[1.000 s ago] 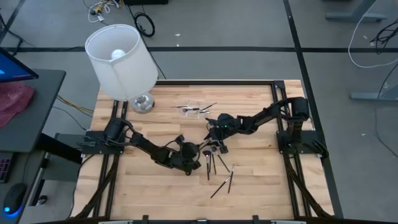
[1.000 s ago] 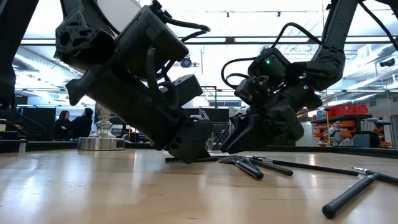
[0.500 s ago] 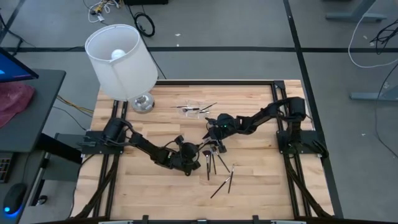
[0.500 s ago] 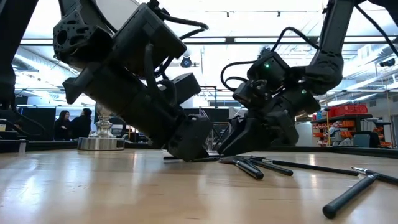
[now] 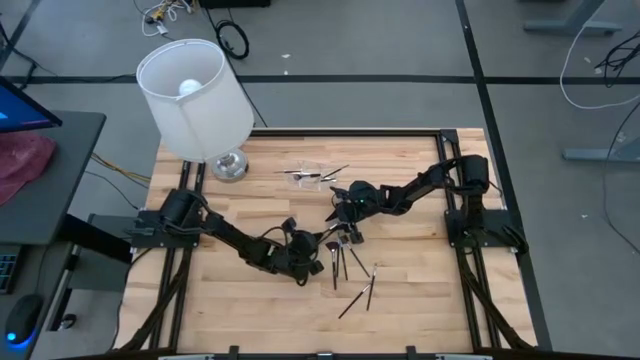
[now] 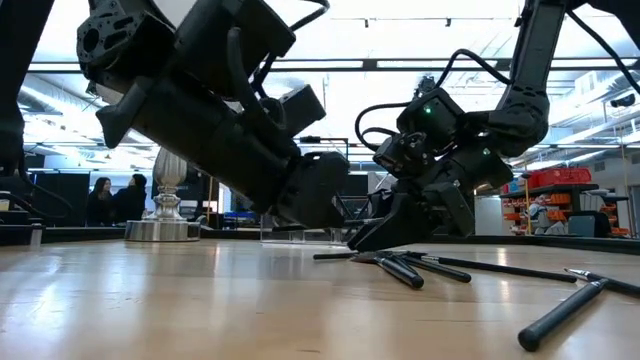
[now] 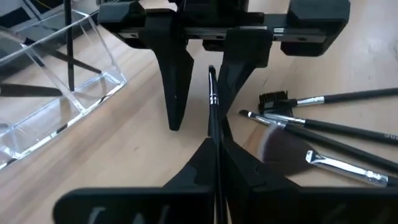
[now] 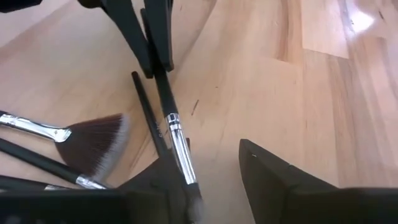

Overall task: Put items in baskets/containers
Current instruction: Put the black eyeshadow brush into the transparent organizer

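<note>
With my left pincer (image 7: 214,134) pinching a brush (image 7: 212,99) mid-worktop and the right pincer (image 7: 202,93) spread around it, I'd open the left, then close the right.

Pale wooden table (image 5: 410,280), smooth with a soft sheen. Clear glossy plastic container (image 7: 56,93). Makeup brushes (image 7: 323,134) show matt black handles, shiny metal ferrules. Both grippers look matt black plastic.

Robotics lab (open hall, red shelving (image 6: 548,182))

Two arms (image 5: 240,240), one container (image 5: 305,175), one lamp (image 5: 195,95).
</note>
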You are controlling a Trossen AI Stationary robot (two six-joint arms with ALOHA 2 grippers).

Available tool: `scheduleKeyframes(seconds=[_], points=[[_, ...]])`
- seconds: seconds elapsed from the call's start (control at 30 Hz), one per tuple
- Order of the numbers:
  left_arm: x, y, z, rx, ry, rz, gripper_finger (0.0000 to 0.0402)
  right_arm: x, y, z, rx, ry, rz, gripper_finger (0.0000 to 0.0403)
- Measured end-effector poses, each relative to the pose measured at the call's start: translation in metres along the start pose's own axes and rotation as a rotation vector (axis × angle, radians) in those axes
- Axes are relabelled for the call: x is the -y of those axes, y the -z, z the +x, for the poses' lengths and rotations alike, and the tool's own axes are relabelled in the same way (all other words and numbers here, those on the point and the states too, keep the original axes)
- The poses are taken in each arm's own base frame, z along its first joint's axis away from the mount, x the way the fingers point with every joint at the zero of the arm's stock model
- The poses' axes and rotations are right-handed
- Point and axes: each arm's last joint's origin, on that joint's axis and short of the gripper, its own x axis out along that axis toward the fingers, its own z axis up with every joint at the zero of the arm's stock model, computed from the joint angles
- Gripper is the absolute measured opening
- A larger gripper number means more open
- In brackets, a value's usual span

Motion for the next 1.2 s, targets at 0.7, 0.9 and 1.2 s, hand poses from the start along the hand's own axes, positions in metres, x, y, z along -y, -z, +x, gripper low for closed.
scheduleKeyframes(seconds=[0.7, 0.9, 1.2], points=[[-0.001, 0.002, 0.001, -0.035, 0.03, 0.005, 0.0015, -0.018, -0.013, 0.003, 0.066, -0.089, -0.08, 0.013], [-0.001, 0.002, 0.001, -0.035, 0.03, 0.005, 0.0017, -0.018, -0.013, 0.002, 0.066, -0.09, -0.082, 0.0101], [-0.001, 0.002, 0.001, -0.04, 0.038, 0.009, 0.0018, -0.018, -0.013, 0.002, 0.061, -0.093, -0.086, 0.0034]])
